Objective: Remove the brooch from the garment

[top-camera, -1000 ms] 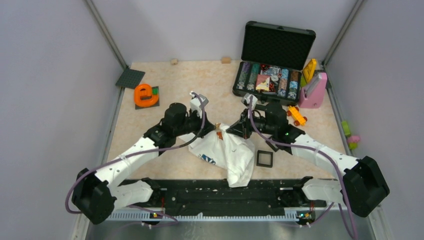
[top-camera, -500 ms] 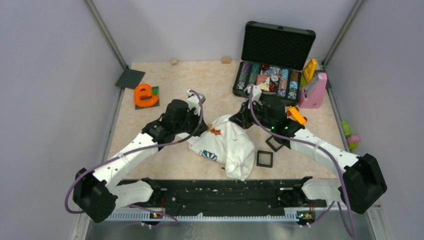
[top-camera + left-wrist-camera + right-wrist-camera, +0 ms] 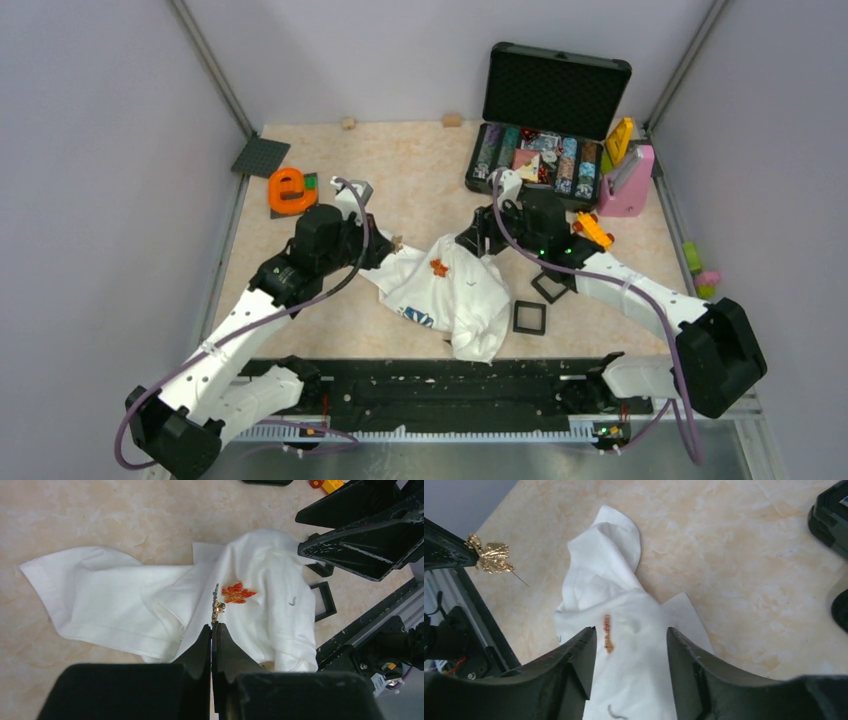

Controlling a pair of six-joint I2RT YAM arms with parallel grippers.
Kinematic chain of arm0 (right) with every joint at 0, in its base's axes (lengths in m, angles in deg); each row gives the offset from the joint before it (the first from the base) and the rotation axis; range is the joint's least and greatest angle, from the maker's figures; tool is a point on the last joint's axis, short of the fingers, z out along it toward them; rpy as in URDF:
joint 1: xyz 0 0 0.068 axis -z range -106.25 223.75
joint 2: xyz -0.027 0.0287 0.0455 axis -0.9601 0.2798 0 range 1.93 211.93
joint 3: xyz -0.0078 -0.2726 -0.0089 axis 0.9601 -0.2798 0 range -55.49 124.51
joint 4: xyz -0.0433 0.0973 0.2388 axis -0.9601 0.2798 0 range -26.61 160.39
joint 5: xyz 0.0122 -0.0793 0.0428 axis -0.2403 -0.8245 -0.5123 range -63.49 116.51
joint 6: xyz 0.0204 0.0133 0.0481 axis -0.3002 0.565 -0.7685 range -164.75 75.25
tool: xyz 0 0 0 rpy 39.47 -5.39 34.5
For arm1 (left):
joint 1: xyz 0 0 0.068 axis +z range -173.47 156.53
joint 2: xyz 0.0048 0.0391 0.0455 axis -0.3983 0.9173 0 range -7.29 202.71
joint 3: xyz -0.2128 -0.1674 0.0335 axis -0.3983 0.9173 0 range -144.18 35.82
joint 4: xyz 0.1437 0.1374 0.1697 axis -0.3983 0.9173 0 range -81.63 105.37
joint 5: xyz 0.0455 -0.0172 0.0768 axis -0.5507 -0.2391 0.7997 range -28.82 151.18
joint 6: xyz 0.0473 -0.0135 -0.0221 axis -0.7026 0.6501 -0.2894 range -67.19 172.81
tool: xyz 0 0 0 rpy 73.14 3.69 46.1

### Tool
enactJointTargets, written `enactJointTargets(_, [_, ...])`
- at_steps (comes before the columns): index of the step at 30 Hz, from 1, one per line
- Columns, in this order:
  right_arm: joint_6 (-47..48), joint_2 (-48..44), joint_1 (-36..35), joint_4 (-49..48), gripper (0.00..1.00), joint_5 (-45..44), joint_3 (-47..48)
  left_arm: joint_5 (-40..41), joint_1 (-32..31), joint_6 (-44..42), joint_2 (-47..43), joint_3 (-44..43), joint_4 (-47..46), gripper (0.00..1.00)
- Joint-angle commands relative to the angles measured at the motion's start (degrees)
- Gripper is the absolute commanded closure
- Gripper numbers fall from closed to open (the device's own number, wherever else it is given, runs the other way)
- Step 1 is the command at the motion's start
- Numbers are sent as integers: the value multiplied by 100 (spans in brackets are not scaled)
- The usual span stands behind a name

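The garment [image 3: 455,295], a white T-shirt with a blue print, lies crumpled at the table's middle. My left gripper [image 3: 212,626] is shut on a small golden leaf brooch [image 3: 489,555] whose bare pin sticks out, held clear of the cloth to its left [image 3: 397,241]. Seen edge-on, the brooch [image 3: 216,605] pokes up from the fingertips. An orange-red leaf-shaped piece [image 3: 238,593] still sits on the shirt [image 3: 607,632]. My right gripper [image 3: 630,632] hovers open over the garment [image 3: 624,630], holding nothing.
Two small black square boxes [image 3: 528,317] [image 3: 550,287] lie right of the shirt. An open black case [image 3: 545,150] stands at the back right beside a pink object [image 3: 628,185] and an orange toy car [image 3: 592,230]. An orange toy [image 3: 290,190] sits back left.
My right gripper has opened and let go of the shirt, which has dropped back onto the table. My left arm has drawn back to the left with the golden brooch.
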Motion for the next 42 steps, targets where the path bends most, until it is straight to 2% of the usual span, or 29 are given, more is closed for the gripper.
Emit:
enactJointTargets(1, [202, -93, 49, -354, 41, 505, 285, -639, 141, 253, -111, 47, -375, 100])
enactJointTargets(4, [412, -347, 49, -494, 37, 888, 152, -1153, 213, 239, -39, -50, -314, 100])
enactJointTargets(8, [725, -734, 49, -818, 37, 1372, -150, -1969, 218, 69, -176, -114, -325, 100])
enactJointTargets(14, [763, -722, 17, -1523, 38, 2533, -408, -3507, 224, 87, -207, -236, -586, 100])
enactJointTargets(17, [880, -746, -80, -1841, 38, 2786, -570, -3919, 225, 222, -207, -222, -828, 100])
enactJointTargets(22, [1178, -757, -242, -1830, 39, 2985, -668, -4238, 227, 499, -295, -97, -1300, 100])
enactJointTargets(30, [1251, -771, -547, -2012, 40, 3390, -709, -4437, 226, 647, -137, -121, -1563, 100])
enactJointTargets(38, [706, -849, -636, -2735, 40, 3608, -832, -4436, 226, 584, -25, -109, -1597, 100])
enactJointTargets(42, [622, -970, -637, -2780, 41, 3622, -830, -4443, 218, 514, 16, -110, -1536, 100])
